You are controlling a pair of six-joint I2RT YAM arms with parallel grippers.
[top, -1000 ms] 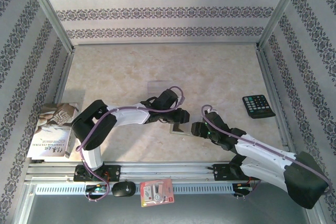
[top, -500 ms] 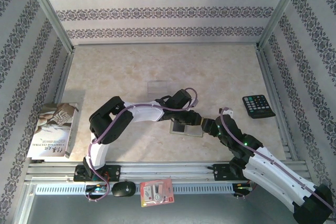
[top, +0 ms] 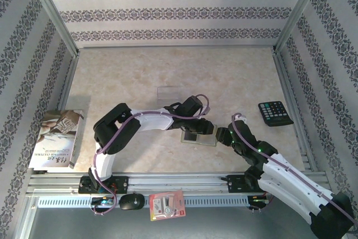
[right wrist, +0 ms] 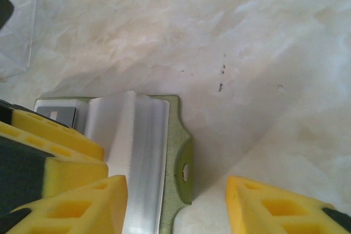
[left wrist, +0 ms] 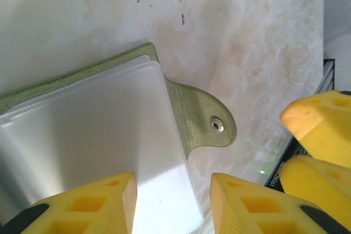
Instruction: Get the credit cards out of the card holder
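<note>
Nearest thing is the red-and-white packet [top: 166, 205], sitting on the rail in front of the desk [top: 235, 71], not part of the job.

Just past the near edge, about mid-width, the card holder [left wrist: 193, 102] lies open and flat, with both claws crowding it. The left gripper [left wrist: 173, 178] comes in from the left, fingers apart, with the corner of the pale pockets [left wrist: 98, 124] showing in the gap. I don't see it pinching anything. The right gripper [right wrist: 175, 184] comes from the right, also apart, straddling the edge with the snap tab [right wrist: 184, 171]. Its outer finger is well clear of the holder.

I can't tell what's left inside the sleeves.

Handling-wise, I'd guess the holder is light and floppy and will slide on the smooth desk, so one claw should pin the green cover or tab. The cards look thin, stiff and slick. I'd grab one by whatever edge pokes out of a sleeve and pull straight along the pocket.

Further back, a book [top: 56, 138] lies at the left edge and a calculator [top: 275, 113] near the right edge. One clear plastic box lies loose towards the middle.
</note>
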